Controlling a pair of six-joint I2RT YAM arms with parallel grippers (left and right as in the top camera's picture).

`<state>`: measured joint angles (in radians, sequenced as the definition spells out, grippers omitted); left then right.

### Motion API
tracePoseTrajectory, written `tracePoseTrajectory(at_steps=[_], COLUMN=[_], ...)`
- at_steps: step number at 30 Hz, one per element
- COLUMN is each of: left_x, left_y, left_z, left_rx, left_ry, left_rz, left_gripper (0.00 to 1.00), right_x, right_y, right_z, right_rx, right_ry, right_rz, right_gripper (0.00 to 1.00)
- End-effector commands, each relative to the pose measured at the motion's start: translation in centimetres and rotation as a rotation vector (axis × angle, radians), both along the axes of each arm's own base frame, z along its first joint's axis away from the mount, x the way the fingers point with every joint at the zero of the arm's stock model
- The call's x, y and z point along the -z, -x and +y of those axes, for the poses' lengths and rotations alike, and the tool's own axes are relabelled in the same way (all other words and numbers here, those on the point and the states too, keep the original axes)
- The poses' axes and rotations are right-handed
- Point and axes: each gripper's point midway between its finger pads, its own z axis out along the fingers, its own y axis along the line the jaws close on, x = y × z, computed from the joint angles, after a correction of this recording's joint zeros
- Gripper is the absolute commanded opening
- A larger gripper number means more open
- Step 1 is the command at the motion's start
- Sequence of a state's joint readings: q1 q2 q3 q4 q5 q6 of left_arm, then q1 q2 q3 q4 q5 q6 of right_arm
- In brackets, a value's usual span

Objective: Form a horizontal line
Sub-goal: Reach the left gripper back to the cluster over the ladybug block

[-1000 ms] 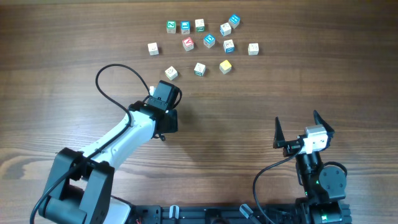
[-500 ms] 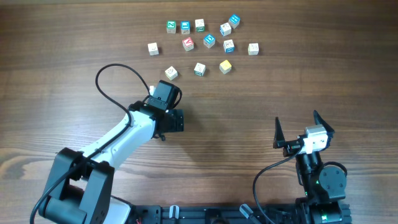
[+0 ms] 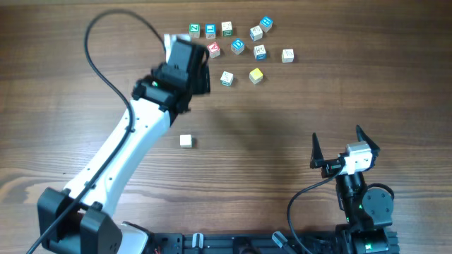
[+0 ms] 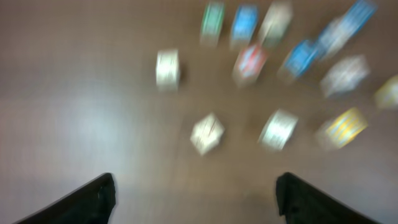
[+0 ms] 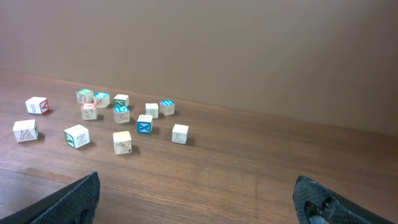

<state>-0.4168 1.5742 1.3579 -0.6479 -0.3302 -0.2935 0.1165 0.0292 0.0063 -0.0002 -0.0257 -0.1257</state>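
Small letter cubes lie scattered at the table's far side; no straight row of them shows in any view. Among them are a red-lettered cube [image 3: 214,49], a yellow cube [image 3: 256,75] and a cream cube [image 3: 227,78]. One cream cube [image 3: 186,141] lies alone nearer the middle. My left gripper [image 3: 192,70] hangs open and empty above the left of the scatter. Its blurred wrist view shows the gripper [image 4: 196,199] short of two cream cubes [image 4: 207,132]. My right gripper [image 3: 337,135] is open and empty at the front right, also in its wrist view [image 5: 199,193].
Blue-faced cubes [image 3: 238,46] and a green-lettered cube [image 3: 194,30] sit among the scatter. The left arm's black cable [image 3: 106,28] loops over the far left. The right wrist view shows the cubes [image 5: 144,123] far ahead, before a plain wall.
My left arm has swung from the table's middle up to the scattered cubes. A lone cream cube now shows where the gripper was. The right arm has not moved.
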Motion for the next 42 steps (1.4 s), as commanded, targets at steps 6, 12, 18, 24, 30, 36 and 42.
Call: tracePoseTrajectory(at_steps=[6, 12, 18, 24, 30, 36, 42], left_x=[-8.0, 1.1, 8.8, 14.1, 16.3, 18.0, 19.0], left_y=[-3.8, -5.1, -5.4, -5.6, -6.1, -6.2, -5.3], left_z=[-1.7, -1.6, -3.0, -3.0, -3.0, -1.6, -1.1], left_rx=[0.100, 0.142, 0.196, 0.190, 0.181, 0.134, 0.126], left_ry=[0.073, 0.108, 0.111, 0.089, 0.083, 0.012, -0.006], left_rz=[-0.238, 0.015, 0.190, 0.283, 0.300, 0.318, 0.367], left_gripper=[0.60, 0.54, 0.45, 0.38, 0.41, 0.49, 0.51], right_x=[-0.1, -0.1, -0.1, -0.1, -0.1, -0.1, -0.1], right_y=[0.0, 0.0, 0.0, 0.0, 0.0, 0.0, 0.0], right_z=[0.1, 0.1, 0.1, 0.1, 0.1, 0.1, 0.1], right_rx=[-0.009, -0.009, -0.009, -0.009, -0.009, -0.009, -0.009], right_ry=[0.004, 0.004, 0.004, 0.004, 0.004, 0.004, 0.005], right_rz=[-0.007, -0.007, -0.007, -0.007, -0.007, -0.007, -0.007], right_gripper=[1.00, 1.00, 1.00, 1.00, 1.00, 1.00, 1.00])
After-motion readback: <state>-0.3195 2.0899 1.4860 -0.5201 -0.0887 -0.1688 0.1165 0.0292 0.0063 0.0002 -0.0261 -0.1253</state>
